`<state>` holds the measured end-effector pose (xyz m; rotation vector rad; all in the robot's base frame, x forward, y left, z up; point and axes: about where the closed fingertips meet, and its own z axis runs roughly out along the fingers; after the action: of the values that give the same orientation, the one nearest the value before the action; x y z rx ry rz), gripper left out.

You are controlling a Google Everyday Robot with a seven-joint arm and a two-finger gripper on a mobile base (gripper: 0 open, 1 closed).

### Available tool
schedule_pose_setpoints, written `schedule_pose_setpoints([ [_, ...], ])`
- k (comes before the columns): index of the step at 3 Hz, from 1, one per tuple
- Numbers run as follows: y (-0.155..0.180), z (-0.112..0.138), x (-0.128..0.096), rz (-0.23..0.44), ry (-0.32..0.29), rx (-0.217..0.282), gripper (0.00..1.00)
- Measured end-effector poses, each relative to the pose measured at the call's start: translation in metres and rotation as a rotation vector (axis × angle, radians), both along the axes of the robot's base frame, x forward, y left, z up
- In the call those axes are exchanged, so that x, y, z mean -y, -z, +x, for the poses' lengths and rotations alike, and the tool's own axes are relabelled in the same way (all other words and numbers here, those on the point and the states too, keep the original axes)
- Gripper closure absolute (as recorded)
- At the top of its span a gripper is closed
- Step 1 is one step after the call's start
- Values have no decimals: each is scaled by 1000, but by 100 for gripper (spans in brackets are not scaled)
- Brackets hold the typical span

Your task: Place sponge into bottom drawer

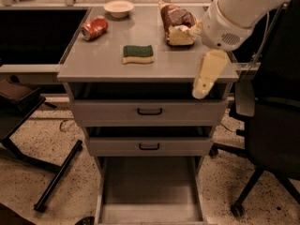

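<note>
The sponge is seen lying flat, green side up, near the middle of the cabinet top, well apart from the red can and the bowl at upper left and from the wrapped bread loaf at upper right. The gripper is held at the right of the frame, hanging down over the front right edge of the top, empty and well short of the sponge; it is fully open. The bottom drawer is already pulled out at the lower centre, its floor bare. The step in hand is judged to be the reach for the sponge. It would best be approached from above and gripped across its short sides, low enough that the soft foam is not merely pinched at the top. The loaf just beside the arm should be cleared on the way across.
</note>
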<state>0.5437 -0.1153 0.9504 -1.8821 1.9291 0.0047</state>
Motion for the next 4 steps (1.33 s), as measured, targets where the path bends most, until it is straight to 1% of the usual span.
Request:
schedule_pose_setpoints([
  [1, -2, 36, -56, 50, -104, 9, 0],
  [2, -2, 56, -109, 85, -210, -16, 0],
  [3, -2, 56, -109, 85, -210, -16, 0],
  [4, 14, 74, -103, 131, -187, -34, 0],
])
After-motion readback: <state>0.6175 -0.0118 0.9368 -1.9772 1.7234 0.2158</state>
